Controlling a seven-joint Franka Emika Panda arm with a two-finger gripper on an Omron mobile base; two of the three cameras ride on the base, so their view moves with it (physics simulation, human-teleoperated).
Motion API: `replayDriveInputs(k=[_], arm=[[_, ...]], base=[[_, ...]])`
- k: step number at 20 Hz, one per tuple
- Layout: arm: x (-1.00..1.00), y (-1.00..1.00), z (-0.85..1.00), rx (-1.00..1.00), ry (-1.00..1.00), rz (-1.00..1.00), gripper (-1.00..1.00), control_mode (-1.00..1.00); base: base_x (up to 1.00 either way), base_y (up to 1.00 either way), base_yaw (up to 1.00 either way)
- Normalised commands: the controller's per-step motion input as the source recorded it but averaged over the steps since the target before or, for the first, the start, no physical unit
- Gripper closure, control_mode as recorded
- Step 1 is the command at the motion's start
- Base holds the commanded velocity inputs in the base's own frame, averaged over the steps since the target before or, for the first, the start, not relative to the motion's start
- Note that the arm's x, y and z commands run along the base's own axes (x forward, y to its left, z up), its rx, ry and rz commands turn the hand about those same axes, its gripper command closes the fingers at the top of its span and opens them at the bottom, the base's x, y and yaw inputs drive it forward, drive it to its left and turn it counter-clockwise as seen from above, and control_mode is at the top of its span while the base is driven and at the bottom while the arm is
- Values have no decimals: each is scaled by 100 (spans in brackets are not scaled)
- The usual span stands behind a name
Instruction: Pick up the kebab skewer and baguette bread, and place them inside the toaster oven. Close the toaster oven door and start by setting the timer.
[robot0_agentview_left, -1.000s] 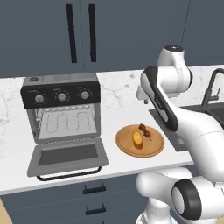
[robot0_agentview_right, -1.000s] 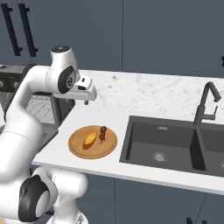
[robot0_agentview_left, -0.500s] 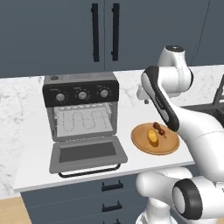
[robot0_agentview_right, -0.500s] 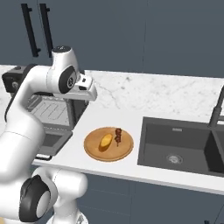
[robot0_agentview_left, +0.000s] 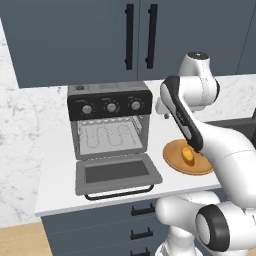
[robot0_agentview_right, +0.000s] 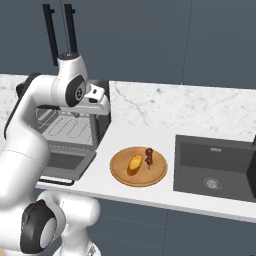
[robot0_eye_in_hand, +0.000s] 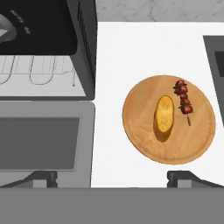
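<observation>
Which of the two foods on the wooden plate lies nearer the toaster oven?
The baguette bread, the golden roll. It lies on the side of the wooden plate facing the toaster oven; the kebab skewer lies beyond it, toward the sink.

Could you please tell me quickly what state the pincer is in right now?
Pincer: open and empty, held high above the white counter, between the grey-silver toaster oven and the round wooden plate.

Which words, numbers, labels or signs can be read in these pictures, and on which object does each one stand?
No text can be read in these pictures.
Toaster oven control panel: faint pale marks around its three knobs, too small and blurred to read.
In the hand view, small light marks on the panel's black surface, also not readable.
Wooden plate, baguette bread, kebab skewer, cabinet doors and sink: no writing on them.
</observation>
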Motion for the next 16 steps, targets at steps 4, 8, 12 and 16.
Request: replayDriveInputs(k=[4,8,12,16], arm=[[0,0,0,0,0,0,-100,100],[0,0,0,0,0,0,-100,100],[0,0,0,0,0,0,-100,100],[0,0,0,0,0,0,-100,-100]], base=[[0,0,0],[0,0,0],[0,0,0],[0,0,0]])
